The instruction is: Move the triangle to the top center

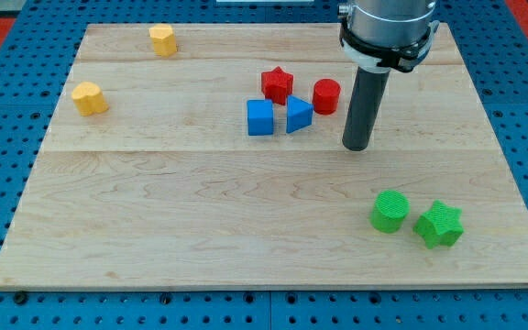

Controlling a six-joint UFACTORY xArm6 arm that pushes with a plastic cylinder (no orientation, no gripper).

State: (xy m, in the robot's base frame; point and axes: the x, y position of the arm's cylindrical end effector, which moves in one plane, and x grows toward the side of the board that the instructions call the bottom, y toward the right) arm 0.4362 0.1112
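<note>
your tip (357,147), a bare rod end effector holding nothing, sits right of the blue triangle (298,115); pushing up risks dragging the red cylinder (326,95) and red star (277,85) along

One camera looks down at a slant from the near edge of the board (273,247), facing its far edge. It stands close enough that the board fills nearly the whole view; my tip (357,147) lies right of centre, the arm cut off above.
</note>
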